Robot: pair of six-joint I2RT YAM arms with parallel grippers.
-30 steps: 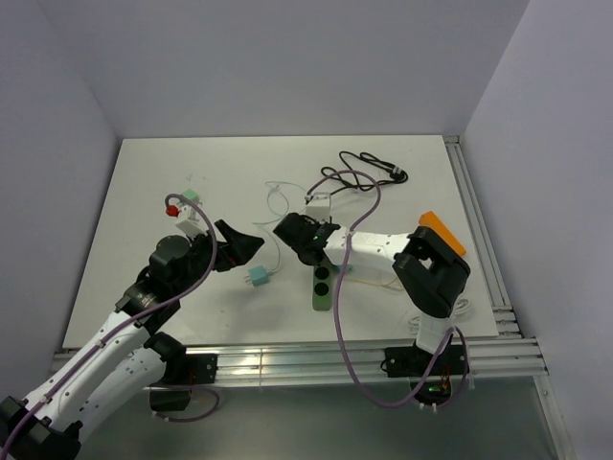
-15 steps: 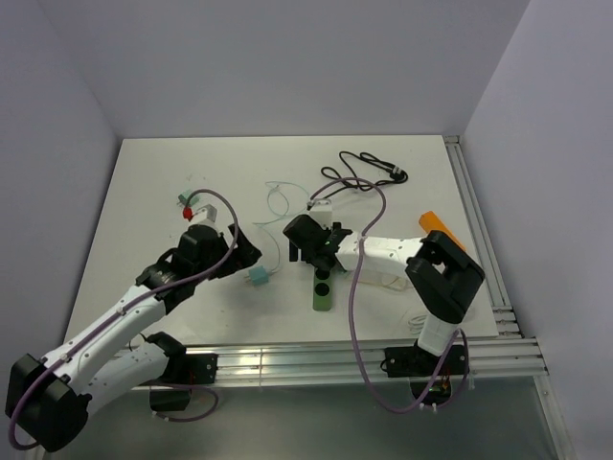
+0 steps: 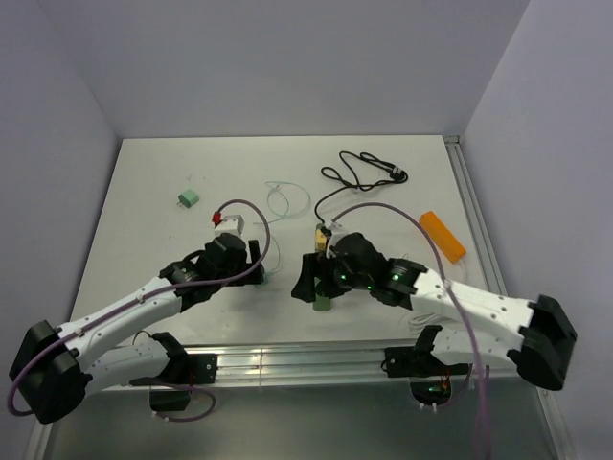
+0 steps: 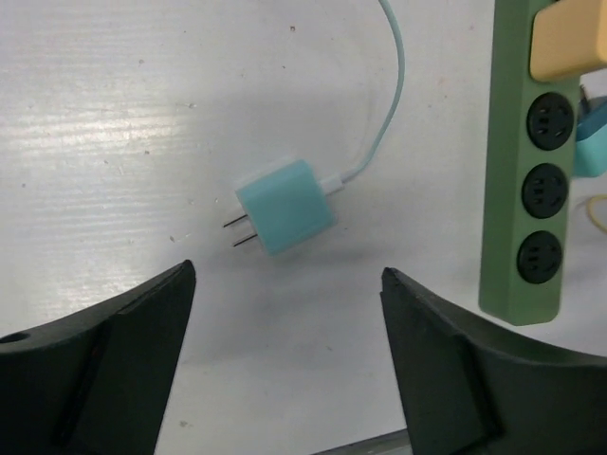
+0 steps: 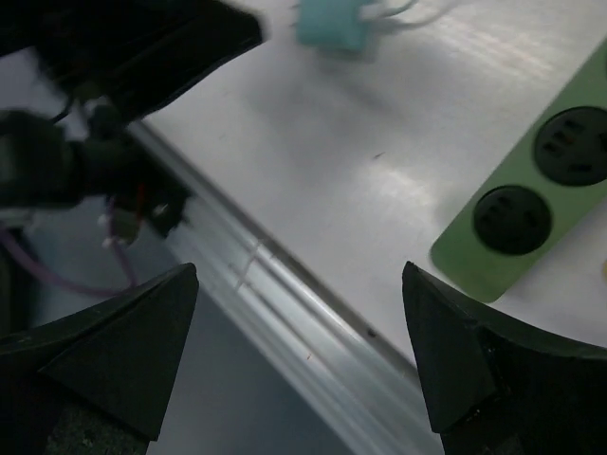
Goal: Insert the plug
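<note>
The teal plug [image 4: 285, 206] lies flat on the white table [image 3: 144, 192], its two prongs pointing left and its pale cord [image 4: 394, 104] curling up and away. The left gripper [image 4: 286, 275] hovers just short of it, jaws spread wide and holding nothing (the plug sits beyond the fingertips, untouched). To the plug's right lies the green power strip [image 4: 522, 190], sockets facing up. The right gripper [image 5: 299, 275] hangs over the table's near edge beside the strip's end, jaws likewise released and empty
</note>
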